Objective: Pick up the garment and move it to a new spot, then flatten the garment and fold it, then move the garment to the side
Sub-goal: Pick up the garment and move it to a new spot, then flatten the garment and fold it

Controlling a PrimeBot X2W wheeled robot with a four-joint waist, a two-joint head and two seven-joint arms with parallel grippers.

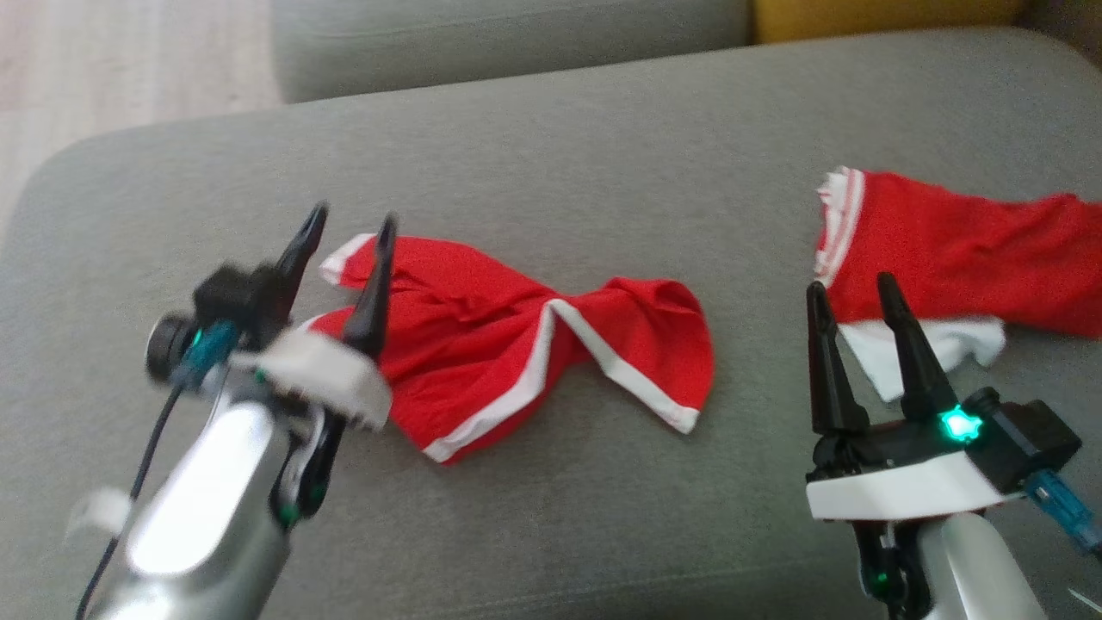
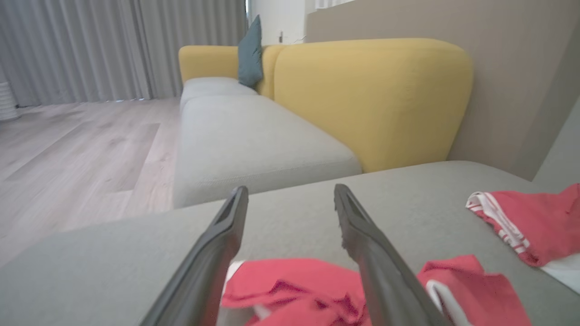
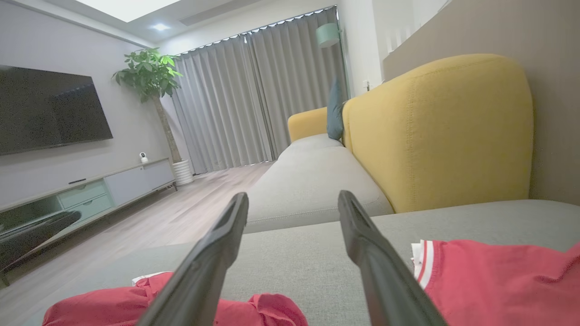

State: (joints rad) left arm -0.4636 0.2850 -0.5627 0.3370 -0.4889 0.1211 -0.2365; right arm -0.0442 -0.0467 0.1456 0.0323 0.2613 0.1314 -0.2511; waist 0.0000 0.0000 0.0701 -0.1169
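Item 1, grey fabric seat cushion (image 1: pixel 560 155): broad, rounded at its far left corner, carrying everything I list below.
Item 2, red garment with white trim (image 1: pixel 516 336): I see it lying crumpled on the cushion, left of centre, pinched in the middle so that two lobes spread left and right. White edging runs along its near hems.
Item 3, left gripper (image 1: pixel 354 220): fingers wide apart with nothing between them, tips over the left edge of the red garment. This arm is blurred, so I cannot tell whether they touch the cloth.
Item 4, right gripper (image 1: pixel 850 286): fingers spread wide, holding nothing, tips at the near left corner of the next item.
Item 5, second red garment with a white striped band (image 1: pixel 956 250): lies at the far right, well apart from the first, with white cloth showing at its near edge.
Item 6, yellow upholstered backrest (image 2: pixel 371 95): beyond the cushion, with a teal pillow (image 2: pixel 250 52) further along and pale wood floor (image 2: pixel 68 154) to the left
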